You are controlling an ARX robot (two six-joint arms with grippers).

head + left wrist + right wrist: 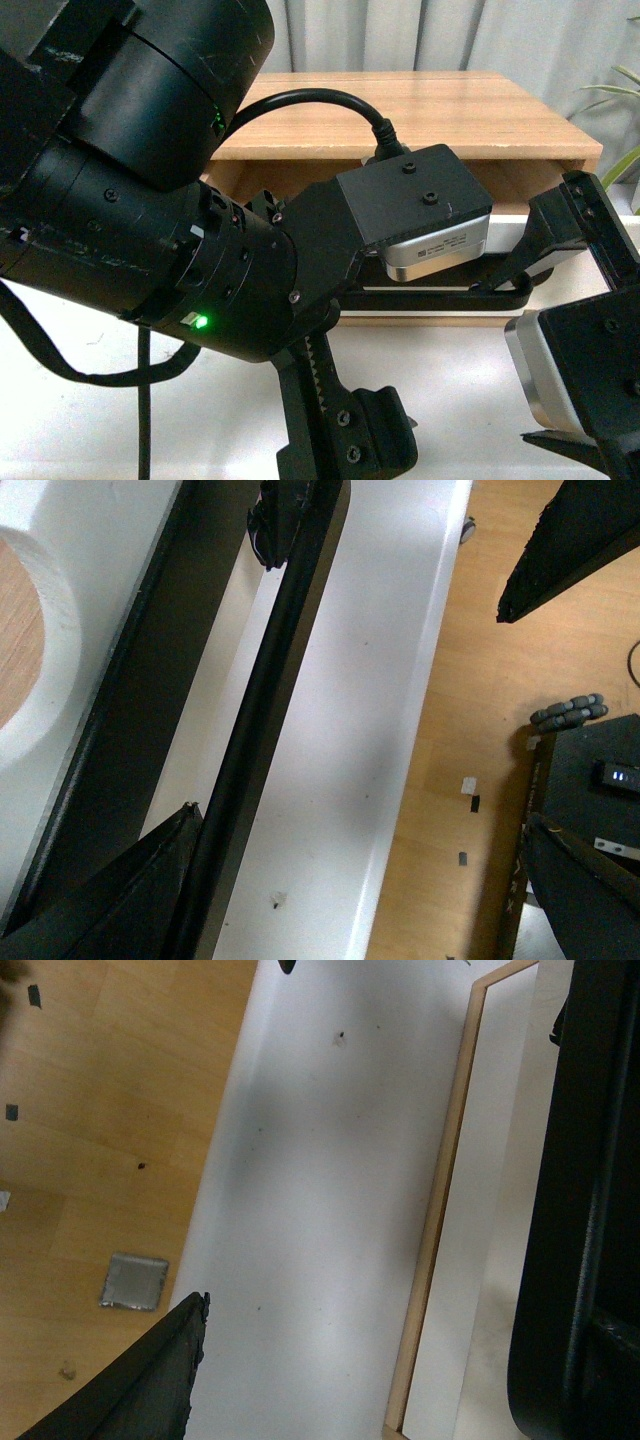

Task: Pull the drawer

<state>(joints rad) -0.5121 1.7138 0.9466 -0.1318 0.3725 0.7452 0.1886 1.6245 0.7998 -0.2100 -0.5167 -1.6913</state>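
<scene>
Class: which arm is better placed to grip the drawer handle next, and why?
Left, probably. The left gripper is open with the black bar handle running between its fingers; the right gripper, also open, seems only to reach the handle's end.

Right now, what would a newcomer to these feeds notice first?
The bulky left arm fills the left and middle of the front view, hiding most of the cabinet. In the left wrist view, the drawer shows its long black bar handle lying between the open fingers of the left gripper. At the front view's right edge, the right gripper reaches one finger towards that handle.
</scene>
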